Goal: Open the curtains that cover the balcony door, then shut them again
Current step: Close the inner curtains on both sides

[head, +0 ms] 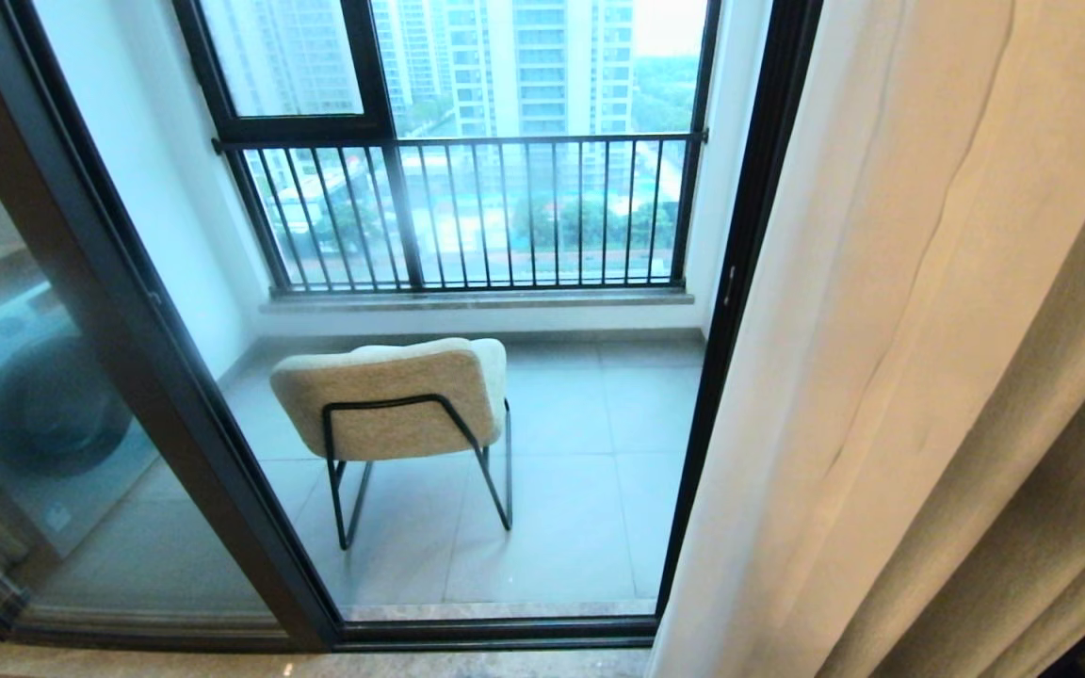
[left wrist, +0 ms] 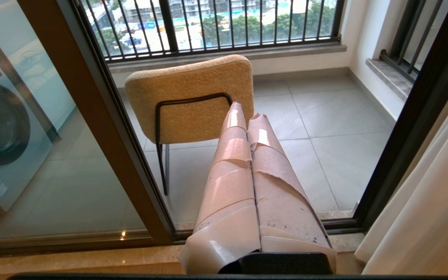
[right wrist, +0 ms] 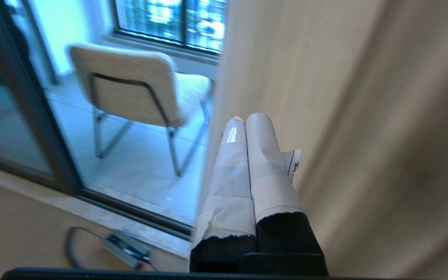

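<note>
partly cropped curtains (head: 891, 377), blurred chair (right wrist: 130, 89)

Curtains bunched at right, balcony door exposed centre and left.

The curtains (head: 919, 358) hang at the right, covering the right edge of the balcony door (head: 128, 311). Through the open doorway, a chair (head: 401, 405) stands on the balcony floor (head: 580, 490), its back toward the door. Behind the chair, a railing (head: 467, 212) runs across the outer window. A washing machine (head: 24, 405) sits far left behind the left pane. Indoors, a cable with adapter (right wrist: 125, 245) lies on the floor before the door track.
</note>
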